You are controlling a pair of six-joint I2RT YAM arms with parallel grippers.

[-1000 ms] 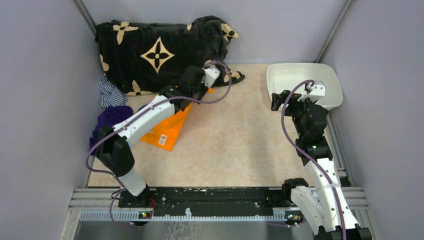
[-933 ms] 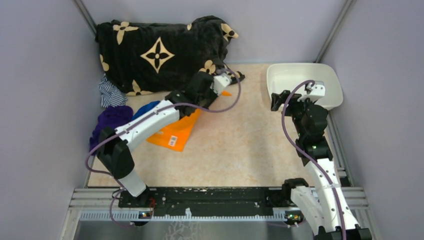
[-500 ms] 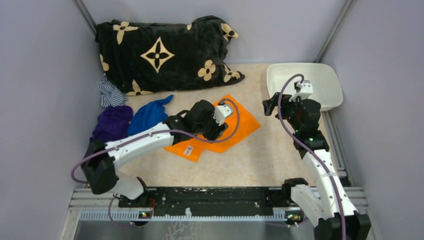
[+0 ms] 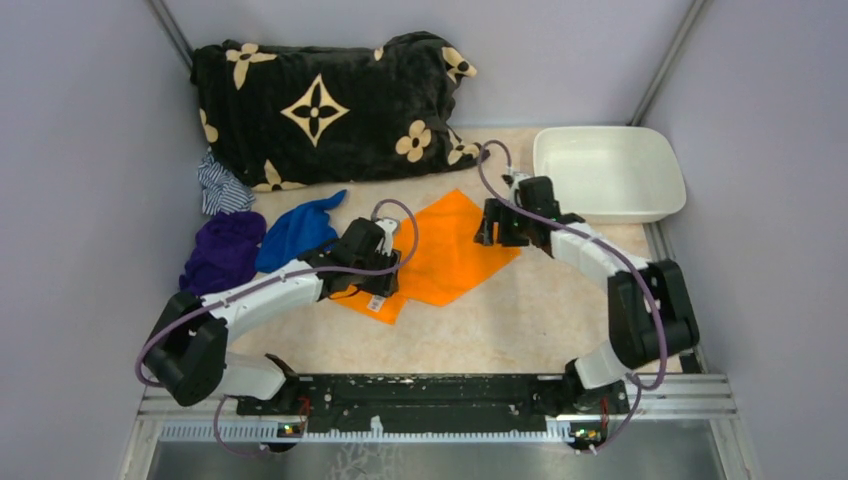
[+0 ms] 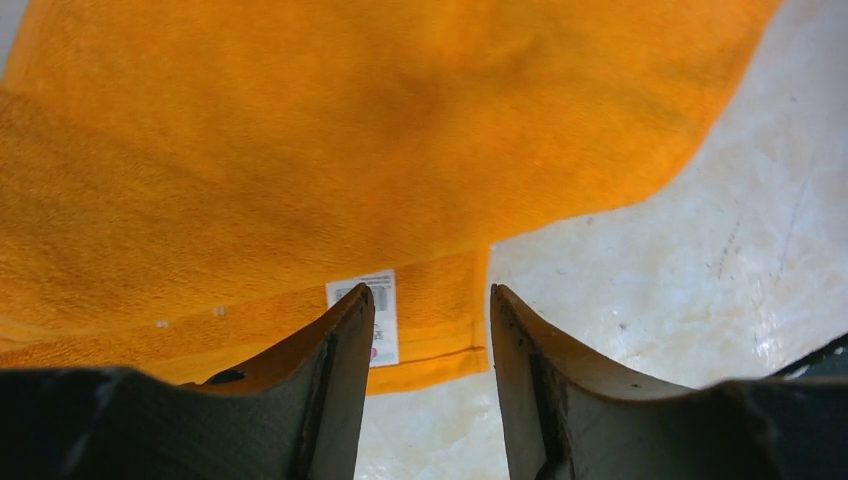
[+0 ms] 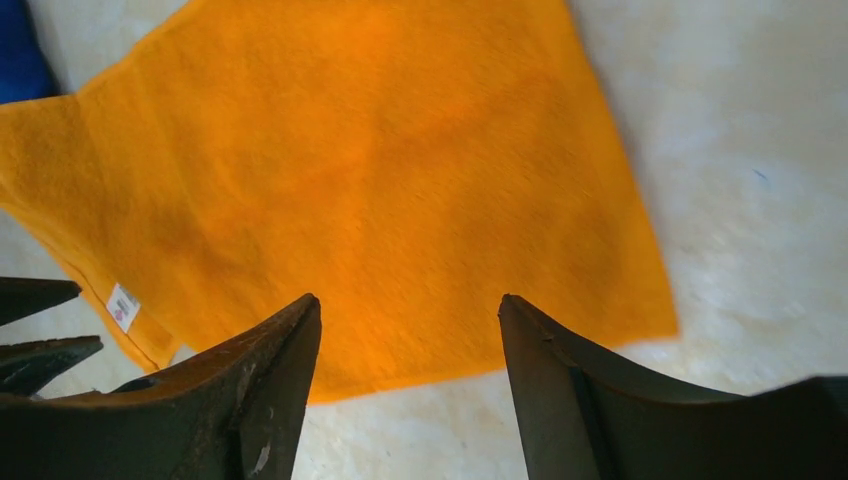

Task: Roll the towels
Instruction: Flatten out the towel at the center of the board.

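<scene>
The orange towel [image 4: 450, 250] lies spread flat mid-table, a white label [image 5: 365, 315] at its near-left corner. My left gripper [image 4: 383, 287] is open just over that corner, and in the left wrist view the gripper [image 5: 430, 292] has the hemmed edge below its gap and holds nothing. My right gripper [image 4: 489, 228] is open over the towel's right corner. In the right wrist view the gripper [image 6: 408, 302] straddles the orange towel's [image 6: 380, 180] edge without holding it. The blue towel [image 4: 298, 228] lies crumpled to the left, apart from both grippers.
A black blanket with tan flowers [image 4: 320, 105] fills the back left. A white tub [image 4: 610, 170] sits at the back right. A purple cloth [image 4: 222, 250] and a striped cloth [image 4: 220, 185] lie by the left wall.
The left gripper dragged the orange towel from beside the blanket to mid-table, let go and drew back to its label corner. The right arm swung from the tub to the towel's right corner.
</scene>
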